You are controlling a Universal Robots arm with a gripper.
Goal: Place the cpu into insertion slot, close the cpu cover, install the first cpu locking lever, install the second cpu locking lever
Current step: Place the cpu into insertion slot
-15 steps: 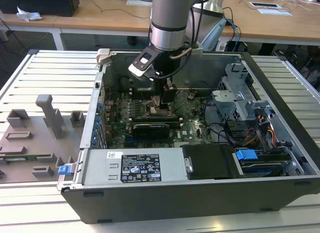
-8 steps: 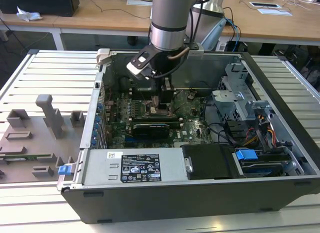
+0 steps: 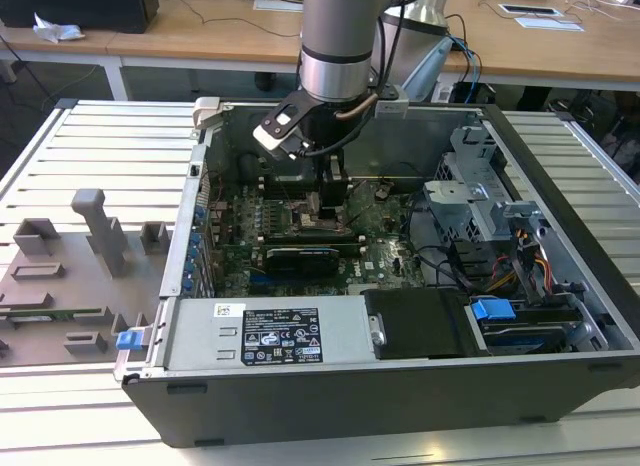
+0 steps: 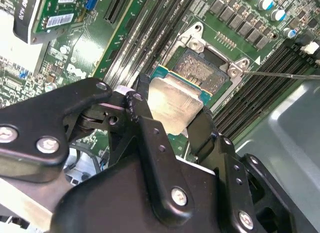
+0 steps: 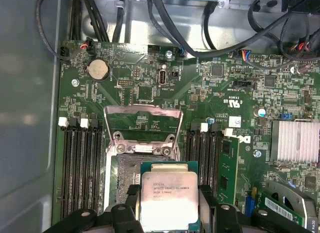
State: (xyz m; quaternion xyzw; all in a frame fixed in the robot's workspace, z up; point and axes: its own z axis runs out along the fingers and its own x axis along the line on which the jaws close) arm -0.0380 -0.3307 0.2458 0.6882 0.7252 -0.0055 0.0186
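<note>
Cpu (image 5: 169,203) between gripper (image 5: 169,191) jaws, over insertion slot (image 5: 127,175)

Exterior view: arm (image 3: 338,36) cropped at twelve o'clock; its gripper (image 3: 335,211) hides most of the socket (image 3: 305,224). First wrist view: cpu (image 5: 170,200) cut by the edge, flanks behind fingers (image 5: 207,208).

Pale beige-grey cpu (image 5: 169,200); green motherboard (image 5: 200,88); black fingers (image 4: 145,124); silvery cpu cover (image 5: 142,112).

Exterior view high, angled into open case (image 3: 350,401), both wrist views close over insertion slot (image 4: 202,70) (image 5: 125,175)
</note>
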